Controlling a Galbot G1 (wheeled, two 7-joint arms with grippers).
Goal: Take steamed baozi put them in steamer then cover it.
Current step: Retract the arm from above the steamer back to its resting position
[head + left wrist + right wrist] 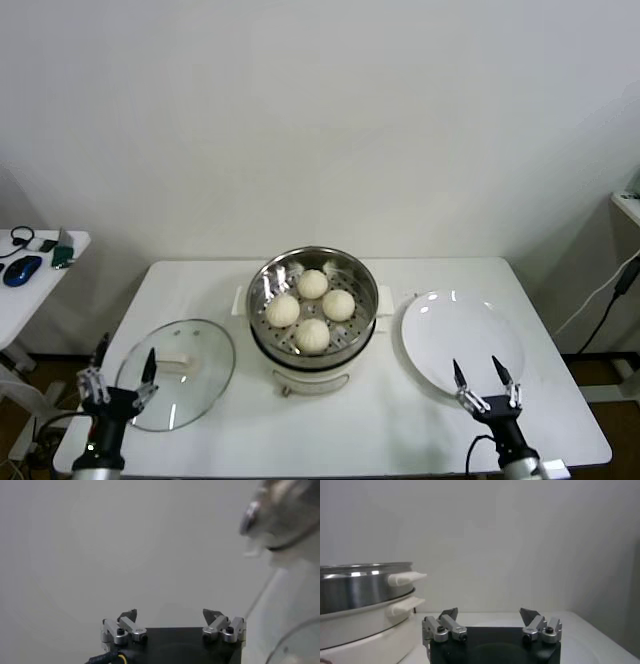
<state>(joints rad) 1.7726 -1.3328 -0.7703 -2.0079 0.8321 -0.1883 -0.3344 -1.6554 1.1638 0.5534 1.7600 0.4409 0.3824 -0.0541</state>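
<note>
On the left we see our left tool (124,372) spread wide and empty, at the near left edge of the lid (178,372), which lies flat on the worktop (380,420). In the middle stands the steamer (313,310), uncovered, with four buns (311,308) in its tray. To the right lies a white plate (462,341); our right tool (484,385) hangs released at its near edge.
</note>
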